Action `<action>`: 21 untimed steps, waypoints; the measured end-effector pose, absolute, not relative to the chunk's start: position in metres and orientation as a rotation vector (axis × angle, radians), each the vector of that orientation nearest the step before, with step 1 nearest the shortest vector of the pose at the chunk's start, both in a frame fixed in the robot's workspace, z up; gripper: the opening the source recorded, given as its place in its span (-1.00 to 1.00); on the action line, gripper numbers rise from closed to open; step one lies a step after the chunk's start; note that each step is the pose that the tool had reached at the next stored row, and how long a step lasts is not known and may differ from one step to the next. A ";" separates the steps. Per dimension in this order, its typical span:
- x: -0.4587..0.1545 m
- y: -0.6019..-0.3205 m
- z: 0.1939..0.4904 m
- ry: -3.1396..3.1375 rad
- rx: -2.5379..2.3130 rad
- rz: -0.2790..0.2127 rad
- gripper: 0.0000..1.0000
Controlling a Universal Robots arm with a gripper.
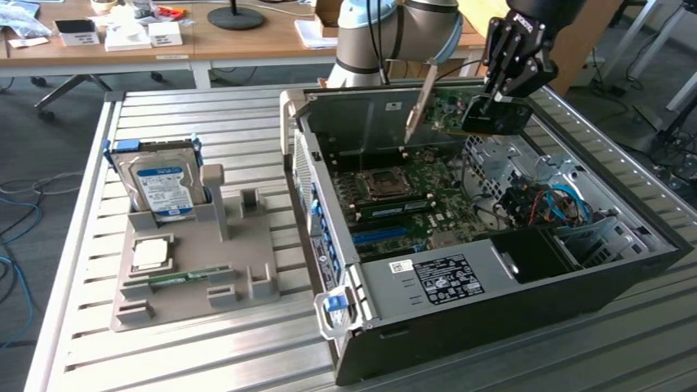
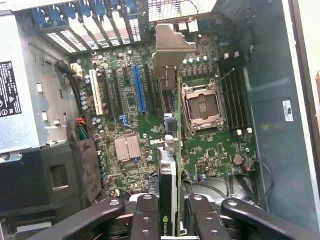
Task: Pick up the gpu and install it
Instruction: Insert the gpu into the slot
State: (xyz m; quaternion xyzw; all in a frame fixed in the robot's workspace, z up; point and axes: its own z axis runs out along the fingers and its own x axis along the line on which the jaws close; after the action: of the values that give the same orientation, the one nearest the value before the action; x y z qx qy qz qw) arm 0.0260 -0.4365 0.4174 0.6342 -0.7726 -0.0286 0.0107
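Misalignment looked the main risk. End effector (image 1: 494,116) was clenched on the gpu (image 1: 445,106), held on edge above the motherboard (image 1: 406,200) inside the open case (image 1: 490,322), not seated. Tilt could snag its bracket (image 2: 171,47) or miss the slot.

1. Exterior view: bright, even room light, with a soft pale sheen on the slatted metal counter (image 1: 218,351).
2. Computer case (image 1: 610,278): interior shaded, darkest in the black bay (image 1: 534,257).
3. Wrist view: motherboard (image 2: 125,100) evenly lit, colours cool; vent grille (image 2: 175,7) washed out to white.
4. Metal bracket of the gpu (image 2: 172,135): dull gleam.
5. Black shroud (image 2: 55,175): deep shadow.
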 end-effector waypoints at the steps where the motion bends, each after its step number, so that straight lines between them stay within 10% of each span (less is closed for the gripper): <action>1: 0.026 -0.437 0.417 -2.405 1.985 -0.089 -0.47; 21: 0.026 -0.437 0.417 -2.341 2.076 -0.072 -0.47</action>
State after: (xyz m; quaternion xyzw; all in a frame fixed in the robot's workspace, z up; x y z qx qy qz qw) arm 0.0260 -0.4365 0.4165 0.6633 -0.7480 -0.0230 0.0058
